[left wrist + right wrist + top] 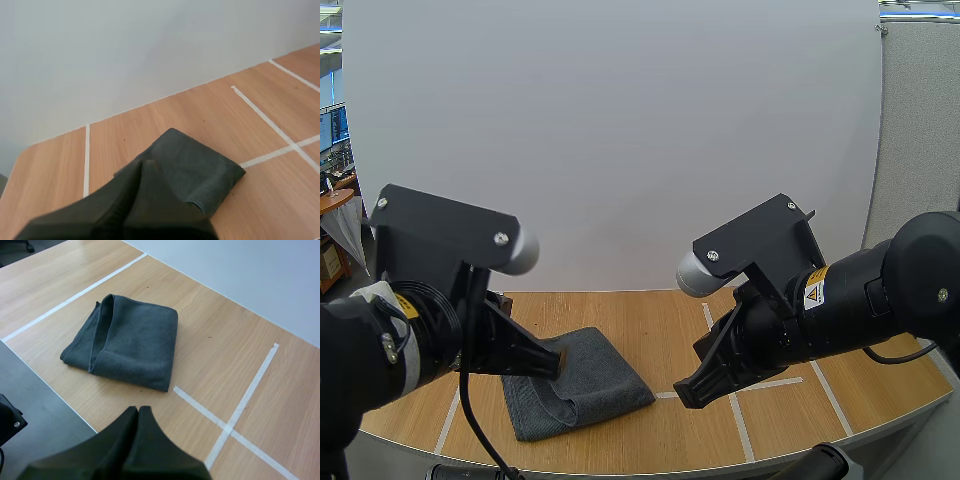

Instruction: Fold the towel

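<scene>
Wooden tabletop point(650, 320), pale grain, crossed by white tape lines point(250, 389); a plain white panel point(620, 130) stands upright along its far edge.

Far left: our left claw point(555, 362) points down and to the right, its tip over the left part of the towel point(590, 385). From the left wrist view the two black fingers lie pressed together as one dark wedge with nothing pinched between them. The tip sits above the cloth, well clear of it.

Left of centre: the towel, dark grey, lies folded into a thick, roughly square pad flat on the tabletop, near the front edge. From the right wrist view we see stacked layers and a rolled lip at one end, and a smooth top face. It lies in the field left of the tape cross, with one corner just beside the crossing line.

Right of centre: our right claw point(685, 393) hangs above bare wood close to where the tape lines meet, apart from the towel. Its fingers are closed flat against each other, holding nothing; from its own wrist view the wedge points towards the towel across open tabletop.
</scene>
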You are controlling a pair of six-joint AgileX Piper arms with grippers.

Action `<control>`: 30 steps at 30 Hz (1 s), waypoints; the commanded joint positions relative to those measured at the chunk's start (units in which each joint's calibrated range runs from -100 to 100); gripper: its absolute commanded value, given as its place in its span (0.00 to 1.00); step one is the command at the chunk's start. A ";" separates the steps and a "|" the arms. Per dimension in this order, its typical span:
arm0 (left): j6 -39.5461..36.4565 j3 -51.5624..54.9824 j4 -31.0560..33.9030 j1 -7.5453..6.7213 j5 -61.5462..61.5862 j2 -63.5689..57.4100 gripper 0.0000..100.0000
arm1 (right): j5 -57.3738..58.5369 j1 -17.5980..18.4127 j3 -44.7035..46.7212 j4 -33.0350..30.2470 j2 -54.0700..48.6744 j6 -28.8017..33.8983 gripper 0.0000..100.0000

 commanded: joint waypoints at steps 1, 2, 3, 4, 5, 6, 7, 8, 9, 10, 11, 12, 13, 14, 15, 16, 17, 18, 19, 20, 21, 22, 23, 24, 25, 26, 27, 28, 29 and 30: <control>3.77 0.21 -1.76 0.09 0.18 2.73 0.00 | 0.00 0.10 0.15 -0.29 -0.46 -1.46 0.00; 3.77 0.21 -1.63 0.09 0.18 4.45 0.00 | 0.00 0.10 0.15 -0.29 -0.46 -1.46 0.00; 3.77 0.21 -1.26 0.09 0.18 6.00 0.00 | 0.00 0.10 0.15 -0.29 -0.46 -1.46 0.00; 3.77 0.21 -0.87 0.09 0.18 8.06 0.00 | 0.00 0.10 0.15 -0.29 -0.46 -1.46 0.00; 3.77 0.21 -0.44 0.09 0.18 10.09 0.01 | 0.00 0.10 0.15 -0.29 -0.46 -1.46 0.00; 3.77 0.21 -0.30 0.09 0.18 12.08 0.02 | 0.00 0.10 0.15 -0.29 -0.46 -1.46 0.00; 4.17 0.21 -0.41 0.09 0.18 13.62 0.05 | 0.00 0.10 0.15 -0.29 -0.46 -1.53 0.00; 4.86 0.21 -0.68 0.09 0.18 15.45 0.08 | 0.00 0.10 0.15 -0.29 -0.46 -1.53 0.00; 5.68 0.21 -0.83 0.09 0.18 17.42 0.12 | 0.00 0.10 0.15 -0.40 -0.46 -1.47 0.00; 5.70 0.21 -0.72 0.09 0.18 18.67 0.14 | 0.00 0.10 0.15 -0.55 -0.46 -1.47 0.00; 5.70 0.21 -0.57 0.09 0.18 19.90 0.18 | 0.00 0.10 0.15 -0.79 -0.46 -1.47 0.00; 5.70 0.21 -0.14 0.09 0.18 21.55 0.22 | 0.00 0.10 0.15 -1.22 -0.46 -1.47 0.00; 5.59 0.33 0.45 0.09 -0.68 23.23 0.26 | 0.00 0.10 0.15 -1.63 -0.46 -1.47 0.00; 5.39 0.29 1.07 0.09 -1.74 24.99 0.30 | 0.00 0.10 0.15 -1.89 -0.46 -1.47 0.00; 5.26 0.29 1.60 0.09 -2.70 26.81 0.32 | 0.00 0.10 0.15 -2.06 -0.46 -1.47 0.00; 4.89 0.36 1.97 0.09 -3.52 28.44 0.33 | 0.00 0.10 0.15 -2.06 -0.46 -1.47 0.00; 4.89 0.36 1.91 0.16 -4.22 29.78 0.33 | 0.00 0.10 0.15 -2.06 -0.46 -1.47 0.00; 4.77 0.36 1.46 0.26 -5.42 31.29 0.33 | 0.00 0.10 0.15 -2.06 -0.46 -1.47 0.00; 4.77 0.36 0.76 0.50 -6.54 32.78 0.33 | 0.00 0.10 0.15 -2.07 -0.35 -1.47 0.00; 4.77 0.36 0.26 0.79 -7.68 33.88 0.33 | 0.00 0.10 0.15 -2.07 -0.11 -1.47 0.00; 4.89 0.36 -0.43 1.29 -8.91 35.26 0.33 | 0.00 0.10 0.15 -2.07 0.21 -1.47 0.00; 5.48 0.36 -1.61 1.96 -9.53 36.59 0.33 | 0.00 0.10 0.15 -2.07 0.52 -1.47 0.00; 6.18 0.36 -2.77 2.80 -9.68 38.16 0.33 | 0.00 0.10 0.15 -2.07 0.64 -1.47 0.00; 7.85 0.36 -5.27 3.82 -9.48 39.79 0.33 | 0.00 0.10 0.15 -2.07 0.96 -1.47 0.00; 9.04 0.36 -7.28 4.78 -8.58 41.55 0.33 | 0.00 0.10 0.15 -2.07 1.11 -1.47 0.00; 10.93 0.36 -9.59 5.90 -7.24 43.04 0.33 | 0.00 0.10 0.15 -2.07 1.23 -1.47 0.00; 13.13 0.36 -12.92 7.47 -5.11 44.99 0.33 | 0.00 0.10 0.15 -2.07 1.29 -1.47 0.00; 15.26 0.36 -16.19 9.21 -2.22 46.97 0.33 | 0.00 0.10 0.15 -2.07 1.29 -1.47 0.00; 16.74 0.36 -18.86 11.06 0.12 48.62 0.33 | 0.00 0.10 0.15 -2.07 1.29 -1.47 0.00; 19.81 0.36 -22.76 12.94 0.18 50.61 0.33 | 0.00 0.10 0.15 -2.07 1.29 -1.47 0.00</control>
